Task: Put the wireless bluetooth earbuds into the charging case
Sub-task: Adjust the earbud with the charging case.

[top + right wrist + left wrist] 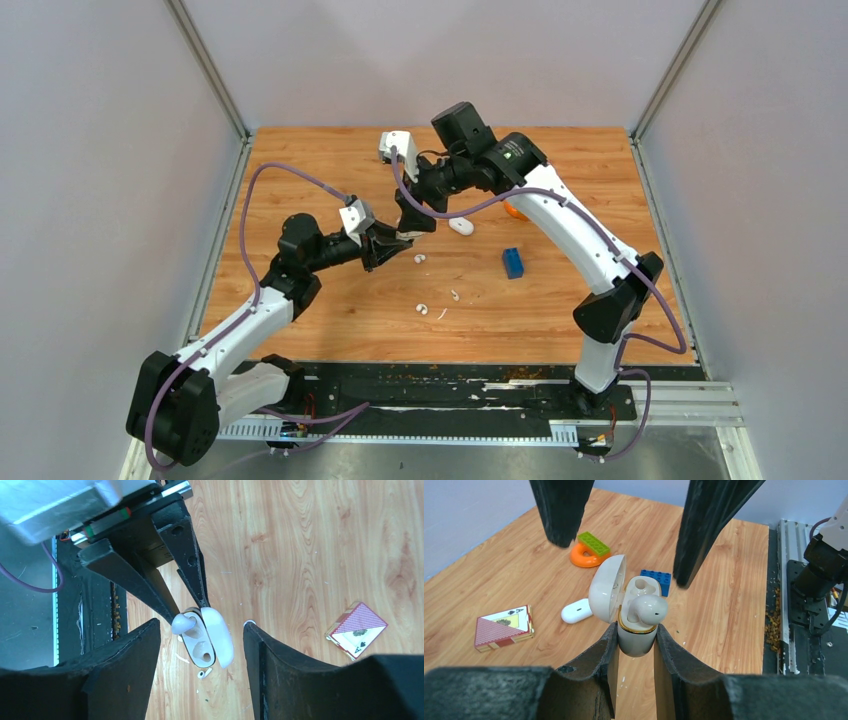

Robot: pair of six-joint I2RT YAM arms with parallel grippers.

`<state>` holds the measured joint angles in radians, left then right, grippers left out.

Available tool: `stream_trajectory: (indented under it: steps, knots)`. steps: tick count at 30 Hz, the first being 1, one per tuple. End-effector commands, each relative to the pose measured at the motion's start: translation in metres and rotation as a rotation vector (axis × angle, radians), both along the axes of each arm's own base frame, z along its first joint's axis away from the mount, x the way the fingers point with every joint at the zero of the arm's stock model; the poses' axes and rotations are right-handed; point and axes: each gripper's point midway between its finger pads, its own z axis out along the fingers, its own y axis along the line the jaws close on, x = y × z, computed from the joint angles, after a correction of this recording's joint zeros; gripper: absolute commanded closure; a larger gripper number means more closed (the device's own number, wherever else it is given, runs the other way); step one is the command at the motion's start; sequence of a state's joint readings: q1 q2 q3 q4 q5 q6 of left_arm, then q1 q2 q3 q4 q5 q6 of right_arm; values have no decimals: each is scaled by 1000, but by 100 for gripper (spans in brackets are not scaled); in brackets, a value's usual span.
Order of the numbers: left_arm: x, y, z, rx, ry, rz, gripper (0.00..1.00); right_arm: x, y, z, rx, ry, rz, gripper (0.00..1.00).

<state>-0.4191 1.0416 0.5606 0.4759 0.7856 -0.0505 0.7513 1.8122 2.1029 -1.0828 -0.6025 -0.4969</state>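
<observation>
My left gripper [636, 630] is shut on the charging case [637, 639], a cream-white case with a gold rim, held above the table. Its lid [606, 592] stands open. One earbud [647, 609] sits in the near socket with its head above the rim. The far socket [641, 585] is empty. My right gripper [201, 625] hangs open just above the case, a finger [135, 670] on each side and nothing between them. A second earbud [204, 674] lies on the wood below the case [200, 647], also visible from above [419, 259].
On the table lie a white oval object [576, 611], a pack of playing cards [504, 627], an orange ring with a green brick [586, 555] and a blue brick [513, 262]. Small white scraps [441, 314] lie near the front. Walls enclose three sides.
</observation>
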Motion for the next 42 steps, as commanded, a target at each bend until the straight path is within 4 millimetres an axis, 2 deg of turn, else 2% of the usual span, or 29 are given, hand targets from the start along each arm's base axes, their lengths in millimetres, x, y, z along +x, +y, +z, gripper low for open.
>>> stream_trajectory:
  steps: [1,17,27,31,42]
  knots:
    - [-3,-4,35,-40,-107,-35,100,-3,7,9,35,-8,45,38]
    - [-5,-5,35,-38,-112,-48,100,7,-1,-19,-57,-14,21,41]
    - [-6,-4,33,-36,-108,-48,100,9,-4,-17,-53,-11,8,41]
    - [-6,-4,33,-38,-109,-48,100,13,-5,-22,-72,-11,-7,40]
    - [-7,-4,33,-38,-110,-50,100,21,-19,-27,-132,-51,-23,42]
